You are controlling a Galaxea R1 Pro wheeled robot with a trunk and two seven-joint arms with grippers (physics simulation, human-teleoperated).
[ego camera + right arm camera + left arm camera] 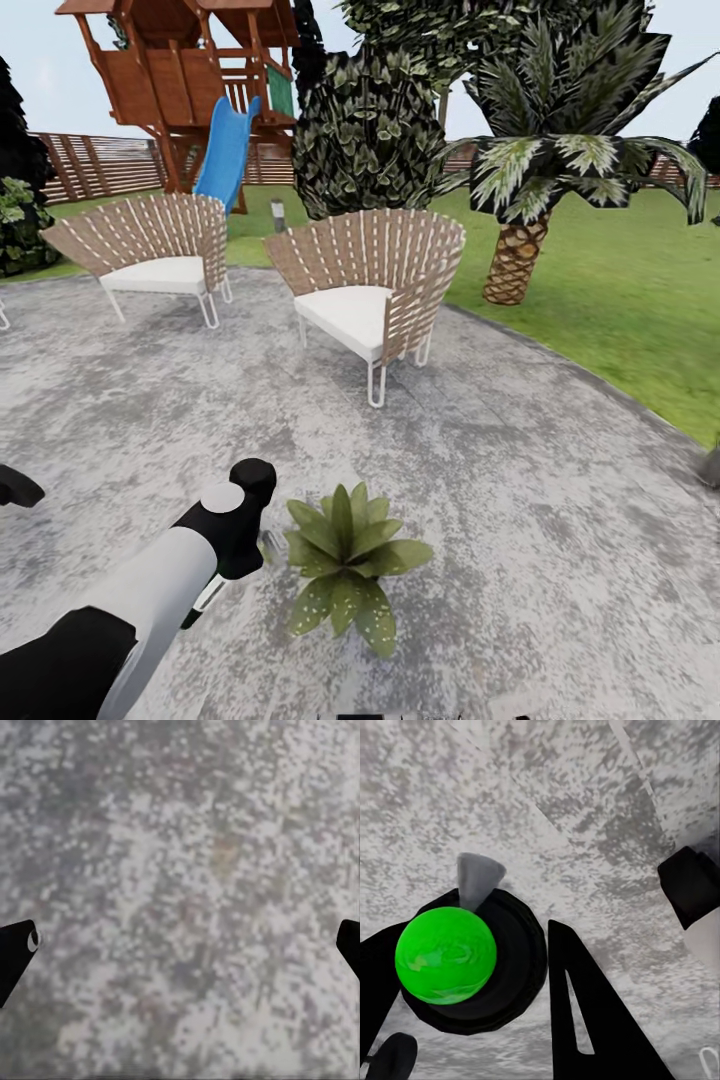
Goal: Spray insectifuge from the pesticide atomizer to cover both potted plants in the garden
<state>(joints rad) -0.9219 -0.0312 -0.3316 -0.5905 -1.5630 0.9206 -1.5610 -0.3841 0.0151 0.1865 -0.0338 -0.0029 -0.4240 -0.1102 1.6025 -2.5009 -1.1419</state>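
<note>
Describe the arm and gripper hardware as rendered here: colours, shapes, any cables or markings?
The left arm is a pale grey-white tube between glossy black joint housings, with a rounded black knob at the wrist. The left gripper has flat black wedge fingers, one with a slit cut-out. The right gripper shows matte black fingertips at the frame edges. No cables or markings visible.

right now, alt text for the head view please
A white-and-black robot arm reaches toward a small potted plant on a round grey patio. Behind stand two wicker chairs, a palm, lawn and a wooden playset with a blue slide.
</note>
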